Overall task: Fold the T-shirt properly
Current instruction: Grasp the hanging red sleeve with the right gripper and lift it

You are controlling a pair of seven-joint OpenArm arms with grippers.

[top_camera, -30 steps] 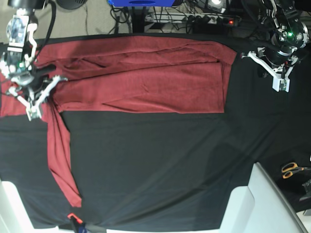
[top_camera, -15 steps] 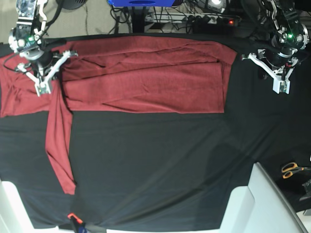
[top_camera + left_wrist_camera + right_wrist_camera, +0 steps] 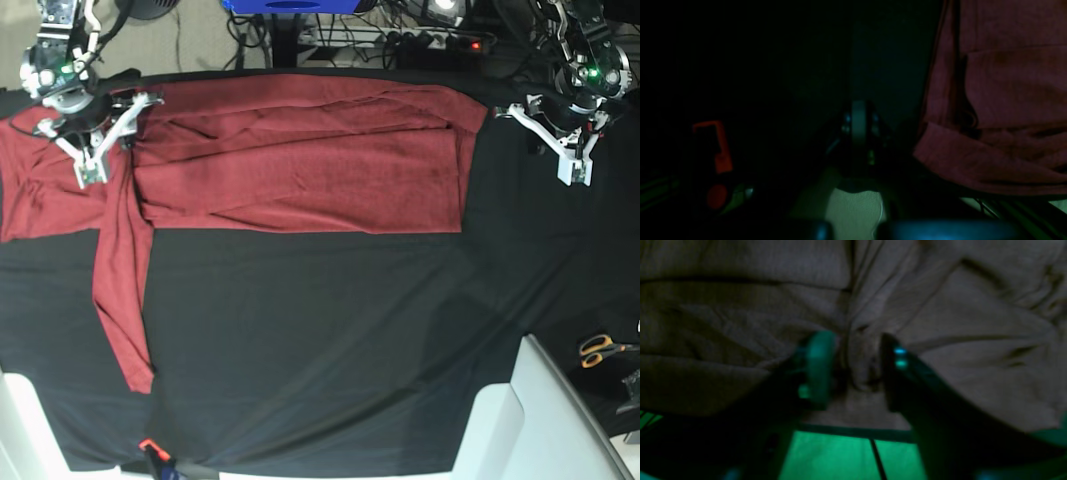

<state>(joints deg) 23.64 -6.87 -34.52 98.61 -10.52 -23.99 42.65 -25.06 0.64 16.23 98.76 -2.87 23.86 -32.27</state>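
Base view: T-shirt (image 3: 300,160) flat, sleeve (image 3: 120,290) hanging

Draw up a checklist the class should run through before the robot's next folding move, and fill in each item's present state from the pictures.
1. Right gripper let go of the T-shirt: cannot tell; jaws stand apart, but a pinch of cloth sits between them.
2. Left gripper shut and empty, beside the shirt's edge: ok.
3. Shirt body flat: not ok; long creases run across it.
4. Long sleeve folded in: not ok; it trails toward the near table edge.
5. Scissors away from the cloth being folded: ok.
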